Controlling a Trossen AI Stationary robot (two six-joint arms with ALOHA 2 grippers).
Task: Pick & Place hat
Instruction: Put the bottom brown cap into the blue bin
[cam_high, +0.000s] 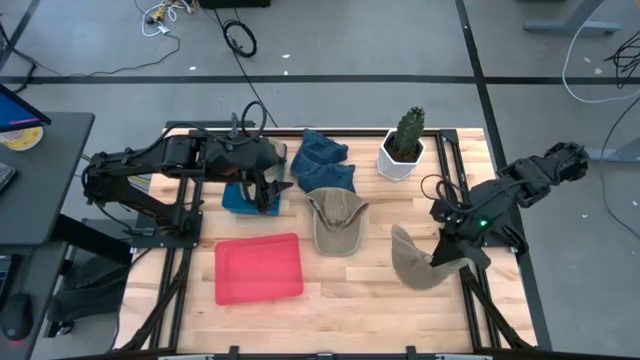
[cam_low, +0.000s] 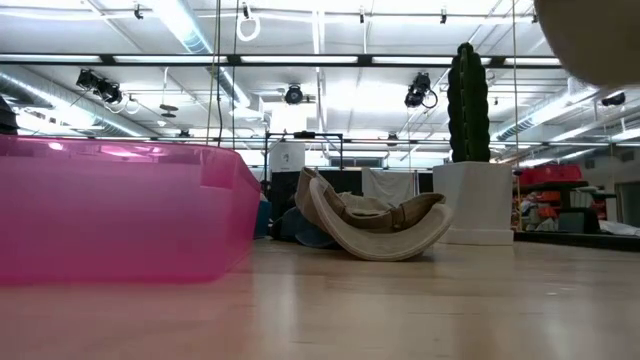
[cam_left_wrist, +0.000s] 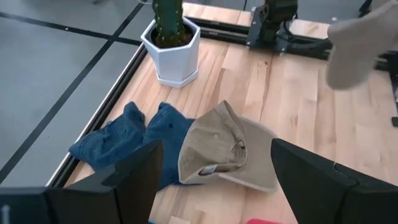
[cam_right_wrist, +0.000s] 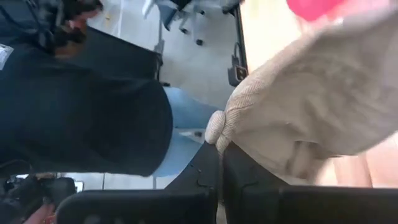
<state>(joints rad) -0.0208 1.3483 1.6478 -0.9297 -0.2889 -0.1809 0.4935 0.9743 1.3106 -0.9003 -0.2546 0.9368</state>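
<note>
On the wooden table (cam_high: 340, 285), the right gripper (cam_high: 447, 256) is clamped tight on a tan hat (cam_high: 412, 262), held near the right edge. A second tan hat (cam_high: 336, 218) lies mid-table beside the pink bin (cam_high: 259, 268). The left gripper (cam_high: 268, 190) hovers wide apart and empty.

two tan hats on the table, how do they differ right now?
The held hat is pinched in the shut right gripper; the free hat lies ungripped mid-table. The held hat sits near the right edge; the free hat lies beside the blue cloth. Both are tan.
</note>
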